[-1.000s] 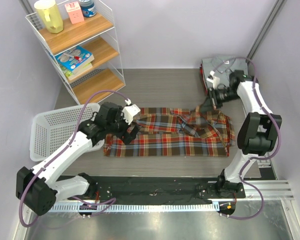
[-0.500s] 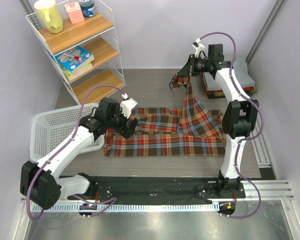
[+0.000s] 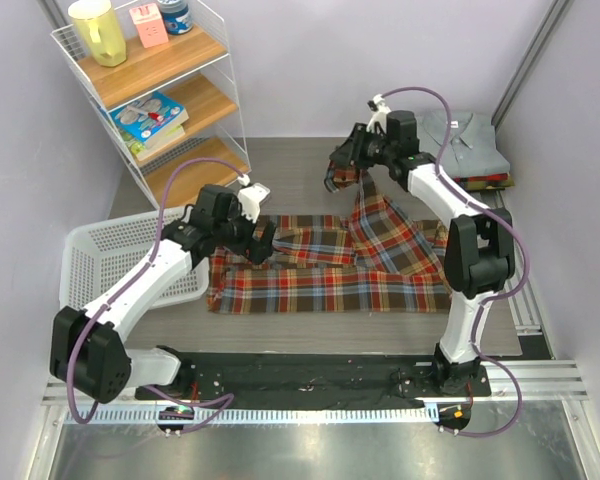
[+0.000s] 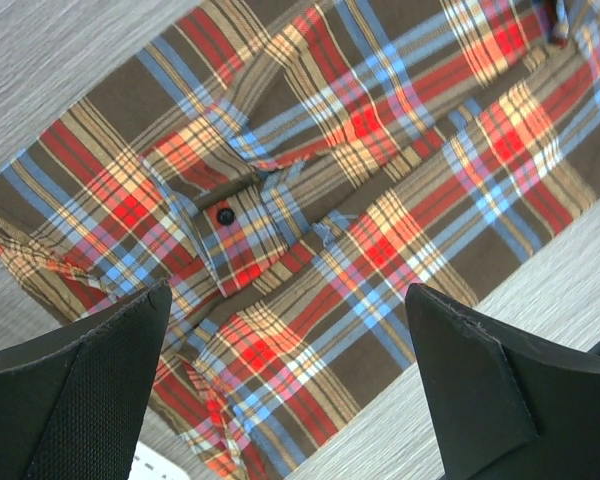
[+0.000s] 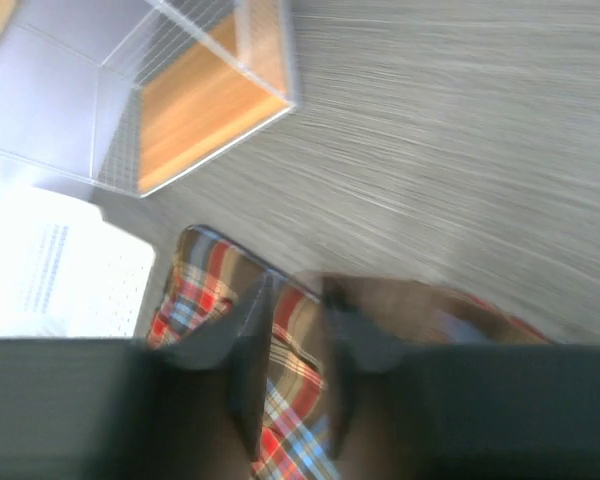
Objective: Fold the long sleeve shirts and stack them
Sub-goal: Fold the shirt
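A large red, dark green-brown and cream plaid flannel shirt (image 3: 325, 275) lies spread across the middle of the table. My right gripper (image 3: 342, 166) is starting to open on its right sleeve and holds that cloth (image 5: 298, 400) lifted high at the back centre, the fabric hanging down to the shirt. My left gripper (image 3: 258, 245) is open and empty, just above the shirt's left end (image 4: 310, 240), where a cuff with a dark button shows. A stack of folded shirts, topmost grey with collar and buttons (image 3: 467, 143), lies at the back right.
A white wire shelf unit (image 3: 165, 95) with wooden boards stands at the back left; its corner shows in the right wrist view (image 5: 210, 100). A white plastic basket (image 3: 105, 265) sits at the left beside my left arm.
My right gripper swung from the right side up and leftward, lifting the plaid sleeve over the back centre. The grey folded stack came into fuller view. My left gripper shifted slightly over the shirt's left end.
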{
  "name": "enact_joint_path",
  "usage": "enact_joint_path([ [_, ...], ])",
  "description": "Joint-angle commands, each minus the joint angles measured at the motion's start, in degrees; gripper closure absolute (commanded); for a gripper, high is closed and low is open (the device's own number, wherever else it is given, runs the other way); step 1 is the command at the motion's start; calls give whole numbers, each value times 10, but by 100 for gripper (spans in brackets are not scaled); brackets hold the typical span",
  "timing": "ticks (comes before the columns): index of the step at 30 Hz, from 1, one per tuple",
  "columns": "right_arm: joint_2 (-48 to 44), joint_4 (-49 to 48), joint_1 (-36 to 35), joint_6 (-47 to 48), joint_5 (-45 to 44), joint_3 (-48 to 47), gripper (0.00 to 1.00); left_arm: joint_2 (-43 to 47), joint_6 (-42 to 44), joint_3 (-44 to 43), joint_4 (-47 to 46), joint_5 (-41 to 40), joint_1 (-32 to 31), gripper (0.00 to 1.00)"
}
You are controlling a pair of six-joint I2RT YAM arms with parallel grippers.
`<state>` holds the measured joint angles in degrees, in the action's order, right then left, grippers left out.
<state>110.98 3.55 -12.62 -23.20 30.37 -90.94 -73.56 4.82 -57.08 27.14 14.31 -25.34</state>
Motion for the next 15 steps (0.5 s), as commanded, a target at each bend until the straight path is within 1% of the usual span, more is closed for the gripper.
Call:
enact_joint_path([
  [1, -7, -80, -29, -57, 10, -14, 53, -12, -41, -28, -31, 29, 23, 0],
  [2, -8, -66, -30, -45, 33, -19, 37, -21, -45, -31, -31, 34, 30, 0],
  [4, -13, -15, -22, 4, 82, -42, 31, -27, -46, -46, -23, 52, 47, 0],
  [5, -15, 53, -17, 82, 93, -54, 27, -34, -45, -51, -20, 55, 51, 0],
  [6, -16, 83, -10, 112, 104, -73, 26, -36, -40, -55, -18, 63, 55, 0],
  [7, -14, 107, 8, 143, 120, -79, 26, -39, -36, -62, -18, 65, 61, 0],
  [8, -9, 156, 18, 199, 120, -88, 26, -46, -32, -67, -17, 68, 62, 0],
  [9, -4, 181, 29, 226, 109, -108, 27, -52, -20, -73, -10, 73, 64, 0],
  [10, 10, 196, 48, 244, 97, -115, 33, -58, -15, -87, -4, 84, 65, 0],
  [12, 27, 222, 63, 291, 82, -137, 40, -76, -13, -97, 1, 88, 65, 0],
  [13, 51, 227, 66, 303, 69, -146, 44, -83, -12, -100, 2, 94, 65, 0],
  [14, 65, 250, 68, 321, 47, -159, 45, -87, -11, -103, 3, 98, 66, 0],
  [15, 84, 264, 67, 343, 40, -192, 45, -95, -10, -104, 4, 102, 65, 0],
])
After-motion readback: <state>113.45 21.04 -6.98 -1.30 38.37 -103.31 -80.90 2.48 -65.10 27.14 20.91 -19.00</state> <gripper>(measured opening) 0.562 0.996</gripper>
